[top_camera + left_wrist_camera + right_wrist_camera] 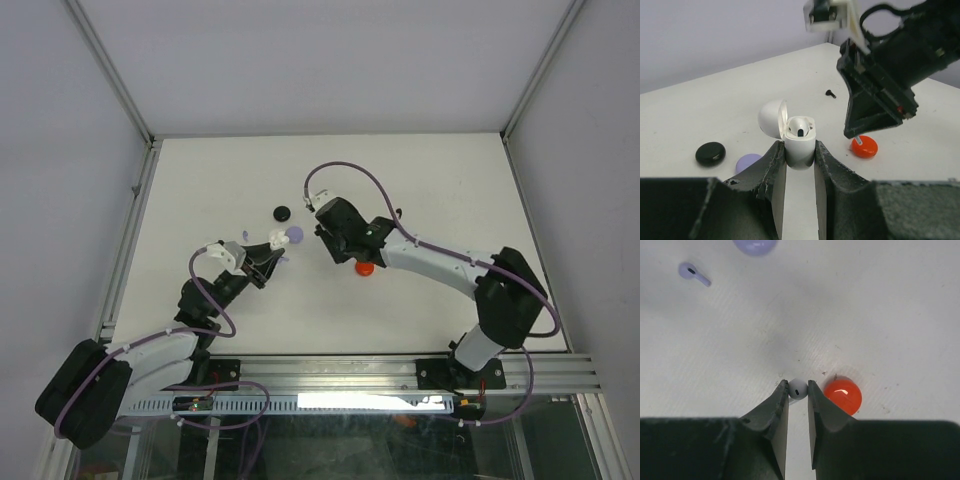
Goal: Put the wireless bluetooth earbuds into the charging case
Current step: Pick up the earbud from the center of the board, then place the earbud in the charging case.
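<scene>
Both pincers grip. The left gripper (800, 152) clamps an open white case (799, 142), a seated bud (800, 129) inside, while the right gripper (798, 386) pinches a white bud (798, 389) just beside a red case (843, 395).

- Four cases: a black case (710, 153), a purple case (749, 161) and a red case (864, 146), all closed, plus one white case (799, 145) with its lid open.
- Five earbuds: two purple earbuds (694, 274), a black earbud (830, 93), a white earbud (798, 388) and a seated earbud (800, 131) inside the white case.
- Two claws: the left claw (799, 148) and the right claw (798, 385).
</scene>
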`<state>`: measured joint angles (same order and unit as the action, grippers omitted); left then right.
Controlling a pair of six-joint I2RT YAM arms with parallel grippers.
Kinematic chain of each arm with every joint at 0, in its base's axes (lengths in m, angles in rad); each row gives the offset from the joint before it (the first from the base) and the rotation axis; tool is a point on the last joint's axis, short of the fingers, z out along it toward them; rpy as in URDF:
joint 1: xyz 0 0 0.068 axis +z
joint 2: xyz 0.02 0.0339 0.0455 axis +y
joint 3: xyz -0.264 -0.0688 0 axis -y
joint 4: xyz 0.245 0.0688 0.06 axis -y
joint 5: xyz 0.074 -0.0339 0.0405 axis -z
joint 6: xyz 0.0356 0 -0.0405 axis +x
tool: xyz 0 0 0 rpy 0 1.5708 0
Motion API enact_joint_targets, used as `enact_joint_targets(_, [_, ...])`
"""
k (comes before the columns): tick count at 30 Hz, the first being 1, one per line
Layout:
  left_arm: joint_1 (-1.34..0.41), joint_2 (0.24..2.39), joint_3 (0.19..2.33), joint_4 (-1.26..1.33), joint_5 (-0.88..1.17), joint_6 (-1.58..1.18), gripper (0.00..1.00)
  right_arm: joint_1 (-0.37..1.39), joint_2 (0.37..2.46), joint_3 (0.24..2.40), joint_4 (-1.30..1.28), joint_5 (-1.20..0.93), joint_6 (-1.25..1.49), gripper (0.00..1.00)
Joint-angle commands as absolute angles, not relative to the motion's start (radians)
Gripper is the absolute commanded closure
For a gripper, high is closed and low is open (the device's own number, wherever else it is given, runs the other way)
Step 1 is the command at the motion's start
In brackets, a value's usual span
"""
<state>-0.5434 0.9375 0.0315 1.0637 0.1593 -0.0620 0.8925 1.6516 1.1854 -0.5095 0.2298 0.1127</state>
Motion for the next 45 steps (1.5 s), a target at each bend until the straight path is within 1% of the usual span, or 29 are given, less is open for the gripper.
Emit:
enact_joint_targets(1, [-0.546,0.966,0.036,1.203,0.26,-0.06,1.0,0.938,1.522,1.19,-0.452,0.371,0.109,0.83])
enact_joint_targets(8, [-0.546,0.988,0.053,1.277,0.353,-0.104,1.0,1.027,1.352,1.164,-0.36,0.464,0.04,0.83])
enact_joint_targets(14, [-0.546,0.992,0.064,1.333,0.421,-0.164,1.0,1.083,1.204,1.078,-0.187,0.438,-0.01,0.83])
enact_joint_targets(21, [-0.546,1.015,0.118,1.341,0.479,-0.205,1.0,1.136,1.117,0.989,0.011,0.38,-0.112,0.82])
enact_joint_targets(32, [-0.546,1.031,0.176,1.314,0.541,-0.31,1.0,1.174,1.082,0.883,0.269,0.277,-0.276,0.82])
enact_joint_targets(45, [-0.547,1.018,0.183,1.303,0.546,-0.387,1.0,1.201,1.106,0.877,0.31,0.233,-0.361,0.82])
